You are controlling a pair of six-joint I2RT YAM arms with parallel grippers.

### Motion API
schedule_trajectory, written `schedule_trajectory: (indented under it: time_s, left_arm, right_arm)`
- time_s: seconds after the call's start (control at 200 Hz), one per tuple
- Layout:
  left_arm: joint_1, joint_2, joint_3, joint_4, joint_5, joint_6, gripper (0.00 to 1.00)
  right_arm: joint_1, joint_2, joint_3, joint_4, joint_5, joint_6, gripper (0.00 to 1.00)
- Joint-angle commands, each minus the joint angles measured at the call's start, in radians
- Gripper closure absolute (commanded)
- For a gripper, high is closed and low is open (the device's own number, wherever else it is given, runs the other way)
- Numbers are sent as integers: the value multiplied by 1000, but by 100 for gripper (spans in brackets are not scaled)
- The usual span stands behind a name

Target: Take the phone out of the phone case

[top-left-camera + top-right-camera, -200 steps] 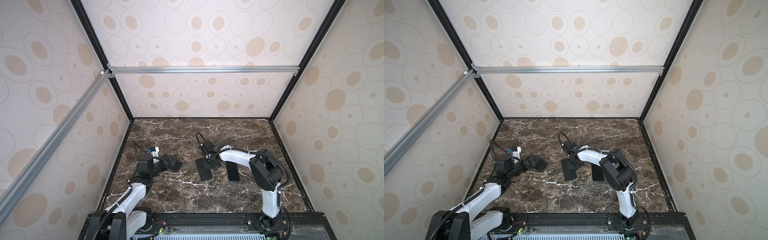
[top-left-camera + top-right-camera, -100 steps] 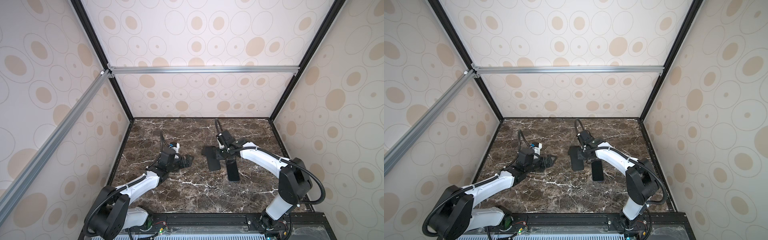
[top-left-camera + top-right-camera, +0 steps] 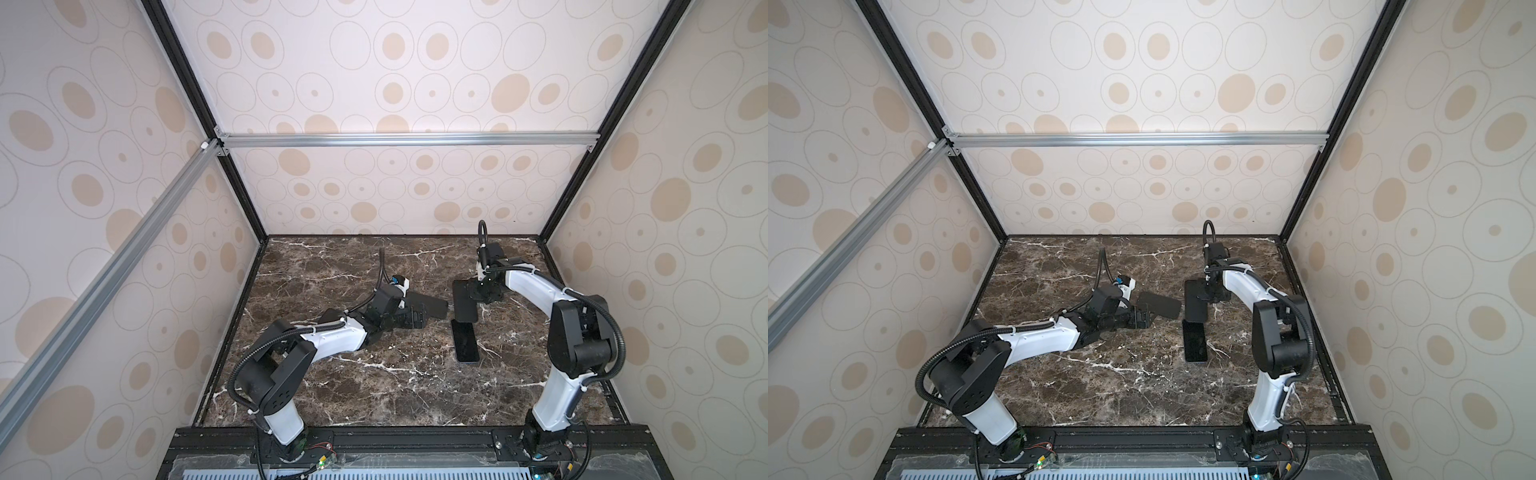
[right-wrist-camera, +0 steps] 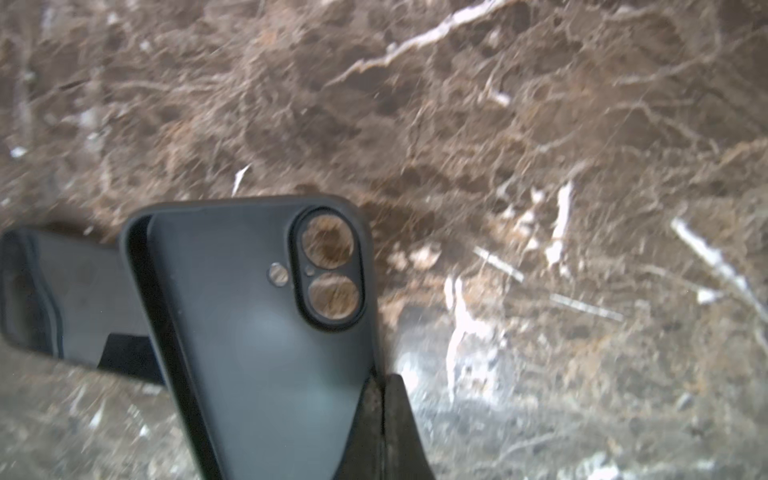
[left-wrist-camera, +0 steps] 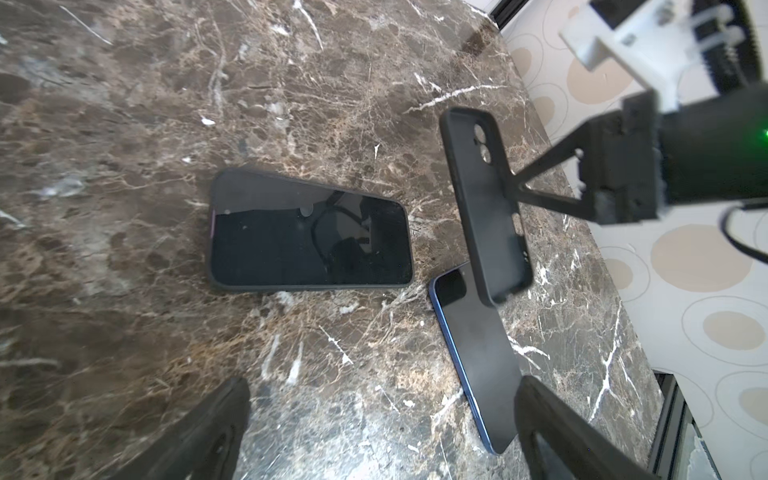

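A blue phone (image 3: 465, 343) (image 3: 1195, 341) (image 5: 473, 357) lies bare and screen up on the marble table (image 3: 374, 386). My right gripper (image 3: 478, 291) (image 3: 1208, 291) (image 4: 380, 386) is shut on one long edge of the empty black phone case (image 3: 464, 301) (image 3: 1196, 301) (image 5: 486, 199) (image 4: 266, 332). It holds the case in the air over the phone's far end, and marble shows through the camera holes. My left gripper (image 3: 415, 321) (image 3: 1144, 318) (image 5: 382, 386) is open with nothing between its fingers, left of the phone.
A second phone in a black case (image 3: 428, 305) (image 3: 1158, 304) (image 5: 309, 237) (image 4: 54, 291) lies screen up just beyond the left gripper. Patterned walls enclose the table on three sides.
The right gripper has carried the empty case right and toward the back, to the far end of the blue phone. The left arm has reached right toward the middle, still open.
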Motion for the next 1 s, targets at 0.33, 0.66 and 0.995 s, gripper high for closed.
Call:
schedule_trajectory:
  time_s: [0.33,0.66,0.995]
  left_arm:
    - [-6,0,20,-14,-34,35,1]
    - [-3,0,27,-27,-39,44,1]
    - [0,-7,18,-27,-38,43,1]
  right_arm:
    - [-31,204,218,-48,9,-85,100]
    - [-12,272,283,-76,9,-95,100]
    - [27,299,300,-99,-18,-74,100]
